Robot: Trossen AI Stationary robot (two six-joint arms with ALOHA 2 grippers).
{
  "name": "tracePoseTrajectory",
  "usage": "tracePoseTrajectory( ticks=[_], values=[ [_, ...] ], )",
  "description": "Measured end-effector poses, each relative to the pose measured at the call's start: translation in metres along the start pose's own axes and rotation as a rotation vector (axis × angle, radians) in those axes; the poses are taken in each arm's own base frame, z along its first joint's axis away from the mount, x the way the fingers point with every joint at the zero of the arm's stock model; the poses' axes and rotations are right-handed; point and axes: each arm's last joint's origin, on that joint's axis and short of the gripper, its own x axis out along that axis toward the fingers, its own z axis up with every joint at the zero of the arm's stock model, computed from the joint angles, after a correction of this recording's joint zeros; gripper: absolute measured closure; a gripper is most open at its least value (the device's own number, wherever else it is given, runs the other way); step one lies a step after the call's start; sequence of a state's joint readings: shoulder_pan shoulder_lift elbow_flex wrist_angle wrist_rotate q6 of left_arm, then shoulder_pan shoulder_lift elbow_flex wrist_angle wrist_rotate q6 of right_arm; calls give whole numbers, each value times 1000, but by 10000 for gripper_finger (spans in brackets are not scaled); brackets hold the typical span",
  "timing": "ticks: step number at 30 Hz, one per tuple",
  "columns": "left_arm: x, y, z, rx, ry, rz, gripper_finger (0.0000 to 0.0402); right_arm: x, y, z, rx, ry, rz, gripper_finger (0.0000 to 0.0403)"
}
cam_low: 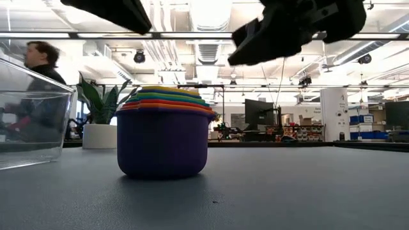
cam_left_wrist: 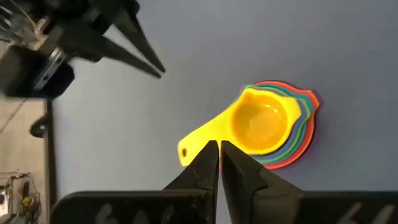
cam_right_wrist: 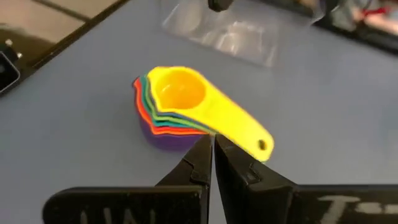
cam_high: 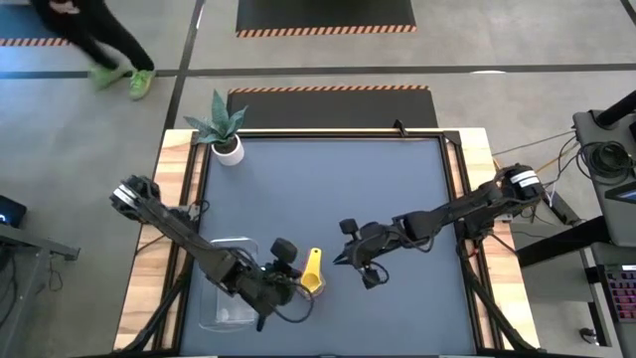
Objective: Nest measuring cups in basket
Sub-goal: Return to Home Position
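High view: the measuring cups (cam_high: 311, 273) stand nested in one stack on the table (cam_high: 328, 189), just beside the basket (cam_right_wrist: 236, 34) and not in it. We see the yellow cup (cam_left_wrist: 261, 121) topmost and the purple cup (cam_low: 163, 144) outermost at the bottom. The left gripper (cam_left_wrist: 219, 147) and right gripper (cam_right_wrist: 212, 142) hover on either side of the stack, each with jaws together and empty. We judge the stack light, stiff and smooth. Lifting by the yellow handle would likely draw out that cup alone, so we would pinch the purple cup's wall.
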State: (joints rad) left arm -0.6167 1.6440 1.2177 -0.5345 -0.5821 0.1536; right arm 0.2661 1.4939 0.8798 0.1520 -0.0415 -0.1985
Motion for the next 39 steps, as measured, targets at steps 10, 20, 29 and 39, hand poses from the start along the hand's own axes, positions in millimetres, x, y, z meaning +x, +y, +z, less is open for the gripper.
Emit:
tracePoseTrajectory(
  ticks=[10, 20, 29, 39],
  values=[
    [-51, 32, -50, -92, -334, 105, 402, -45, -10, -6, 0, -135, -84, 394],
    [-86, 50, -126, -243, -546, 262, 402, -82, -18, -21, 5, -241, -159, 394],
    [-94, 51, -176, -366, -655, 340, 402, -112, -22, -49, 38, -306, -236, 394],
    [-88, 45, -212, -491, -713, 455, 402, -144, -23, -72, 74, -390, -322, 394]
  ],
)
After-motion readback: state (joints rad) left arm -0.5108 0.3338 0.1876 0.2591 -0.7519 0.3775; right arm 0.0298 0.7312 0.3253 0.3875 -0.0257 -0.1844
